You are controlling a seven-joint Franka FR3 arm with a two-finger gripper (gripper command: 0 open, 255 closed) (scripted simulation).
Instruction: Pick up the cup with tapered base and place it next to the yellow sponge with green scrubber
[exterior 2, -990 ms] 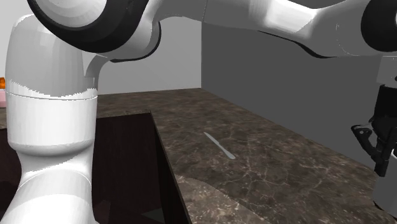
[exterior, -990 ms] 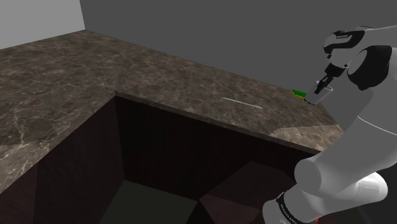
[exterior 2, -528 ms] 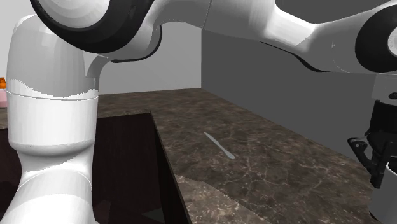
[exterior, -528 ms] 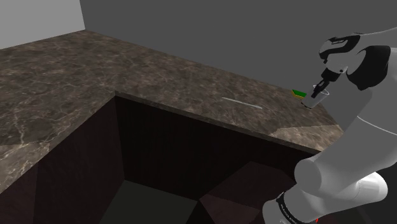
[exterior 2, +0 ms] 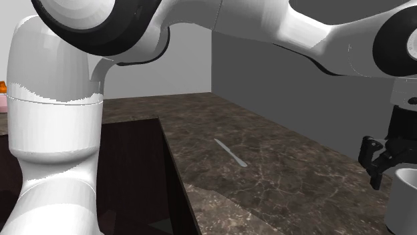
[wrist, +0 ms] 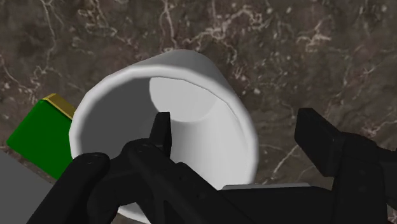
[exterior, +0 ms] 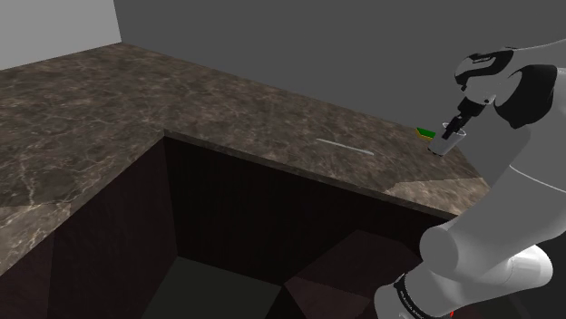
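Note:
A plain white cup, narrower at its base, stands upright on the dark marble counter. It is right beside the sponge, which has a green top and a yellow edge. My gripper is open over the cup's rim. One finger reaches inside the cup and the other finger stands well outside its wall. In the shoulder view the gripper hangs just above the cup, with the sponge touching or nearly touching it. In the second exterior view the gripper spreads above the cup.
A thin grey utensil lies on the counter towards the shoulder view's left of the cup. A deep dark recess opens below the counter's front edge. A grey wall runs behind. A small orange and pink object sits far off.
The gripper came down with the cup beside the sponge, and its fingers then spread apart, letting go of the cup's wall. The cup now stands on the counter.

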